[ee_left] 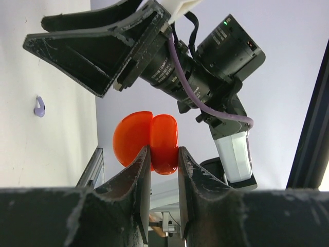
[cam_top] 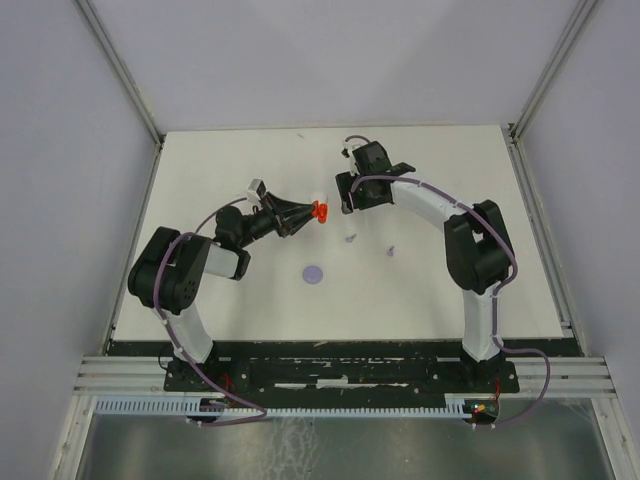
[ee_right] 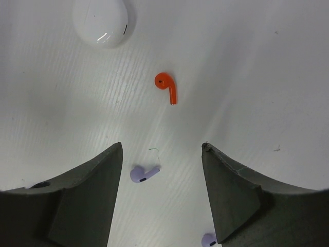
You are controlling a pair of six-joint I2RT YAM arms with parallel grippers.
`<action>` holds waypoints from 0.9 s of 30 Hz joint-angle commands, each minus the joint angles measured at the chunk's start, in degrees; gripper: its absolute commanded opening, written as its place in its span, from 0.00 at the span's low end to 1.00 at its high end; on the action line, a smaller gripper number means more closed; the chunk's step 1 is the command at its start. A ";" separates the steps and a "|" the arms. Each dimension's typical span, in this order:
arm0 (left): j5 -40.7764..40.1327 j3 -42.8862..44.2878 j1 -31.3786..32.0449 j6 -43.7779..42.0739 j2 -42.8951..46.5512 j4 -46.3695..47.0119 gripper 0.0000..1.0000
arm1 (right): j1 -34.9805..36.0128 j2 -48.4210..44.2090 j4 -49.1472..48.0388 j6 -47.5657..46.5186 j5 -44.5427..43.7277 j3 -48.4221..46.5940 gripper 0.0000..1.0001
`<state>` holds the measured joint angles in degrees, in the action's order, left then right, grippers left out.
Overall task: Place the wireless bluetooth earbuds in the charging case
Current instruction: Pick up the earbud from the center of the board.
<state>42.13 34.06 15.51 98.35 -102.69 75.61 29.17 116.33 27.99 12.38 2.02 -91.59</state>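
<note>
My left gripper is shut on a red charging case, hinged open, and holds it above the table; both show in the top view, gripper and case. My right gripper is open and empty, hovering over the table just right of the red case. Below it lie a red earbud, a pale purple earbud between its fingers, and a second purple earbud at the frame's bottom edge. The two purple earbuds also show in the top view, one left of the other.
A closed white case lies beyond the red earbud. A round pale purple disc sits on the white table nearer the arm bases. Grey walls close the table in on three sides.
</note>
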 commanded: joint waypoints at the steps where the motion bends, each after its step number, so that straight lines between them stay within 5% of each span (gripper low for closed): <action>1: 0.00 -0.31 -0.21 -2.30 2.18 3.86 0.03 | -0.26 3.21 -0.29 1.27 2.52 -4.46 0.72; 27: 0.17 -0.31 -0.46 -2.46 1.75 3.80 0.03 | -0.68 13.32 3.22 -0.79 -0.97 -16.59 0.63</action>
<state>42.13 33.98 15.44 98.06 -102.69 75.59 28.71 129.14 30.79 13.37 3.79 -104.99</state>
